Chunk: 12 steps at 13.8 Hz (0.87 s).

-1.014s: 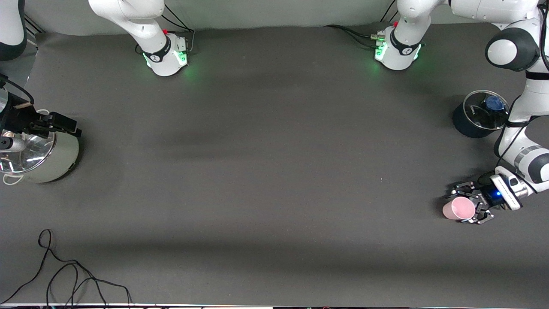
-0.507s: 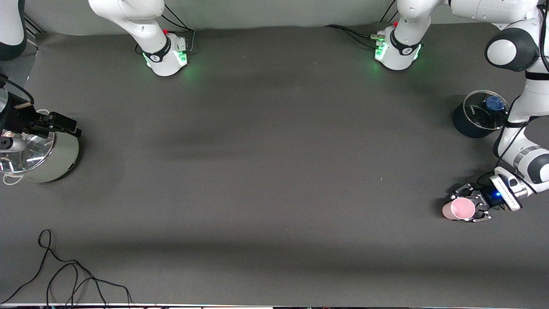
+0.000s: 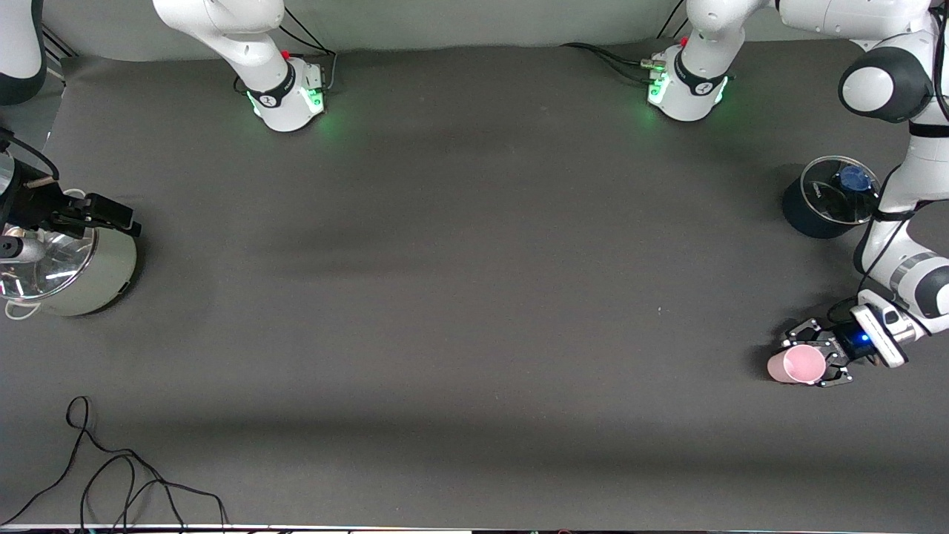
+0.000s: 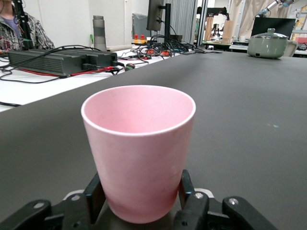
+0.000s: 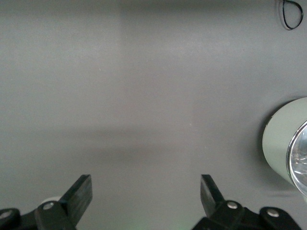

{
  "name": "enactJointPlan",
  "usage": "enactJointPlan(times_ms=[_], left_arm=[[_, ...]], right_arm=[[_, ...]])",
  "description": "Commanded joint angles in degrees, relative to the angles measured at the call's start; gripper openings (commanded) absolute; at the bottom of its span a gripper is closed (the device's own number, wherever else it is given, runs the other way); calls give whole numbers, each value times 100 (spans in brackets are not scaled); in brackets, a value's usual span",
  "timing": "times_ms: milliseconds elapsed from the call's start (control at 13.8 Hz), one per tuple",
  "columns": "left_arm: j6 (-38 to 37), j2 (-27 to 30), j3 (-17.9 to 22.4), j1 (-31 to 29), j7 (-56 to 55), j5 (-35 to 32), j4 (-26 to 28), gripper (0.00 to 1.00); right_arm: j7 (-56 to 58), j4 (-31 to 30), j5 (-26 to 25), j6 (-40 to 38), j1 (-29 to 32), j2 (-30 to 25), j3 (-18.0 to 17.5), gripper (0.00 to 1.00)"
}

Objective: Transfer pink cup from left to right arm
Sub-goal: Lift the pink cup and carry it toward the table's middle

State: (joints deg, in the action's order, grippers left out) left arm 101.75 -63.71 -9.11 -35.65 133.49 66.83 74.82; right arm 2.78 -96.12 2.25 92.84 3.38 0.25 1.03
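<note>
1. Since a second ago the left gripper (image 3: 814, 363) has gone from standing wide around the pink cup (image 3: 797, 365) to clamped on it, and the cup has shifted a touch with it.
2. Cup sits upright right between the jaws, low on its wall; in the left wrist view the fingers (image 4: 189, 189) press both sides of the pink cup (image 4: 139, 148), near its base.
3. It's at the left arm's end of the table (image 3: 474, 297), nearer the front camera than the dark lidded saucepan (image 3: 827, 196).
4. Right gripper (image 5: 146, 191) waits with its jaws spread wide, nothing between them, over bare table beside the pale lidded pot (image 5: 288, 143).
</note>
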Motion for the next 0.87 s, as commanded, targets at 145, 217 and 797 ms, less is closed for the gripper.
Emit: enactJointPlan(times_ms=[145,217,797], left_arm=[[-234,683,23,-20,-902,-21,85,30],[-357,806,23,-29,-1086,-21,85,30],[-422,1957,-266,339,-2406,23,470,26]], right_arm=[[-94,59,83,-73,-39,2,29,100],[-94,59,83,-73,-39,2,29,100],[-94,59,83,-73,-39,10,29,100]])
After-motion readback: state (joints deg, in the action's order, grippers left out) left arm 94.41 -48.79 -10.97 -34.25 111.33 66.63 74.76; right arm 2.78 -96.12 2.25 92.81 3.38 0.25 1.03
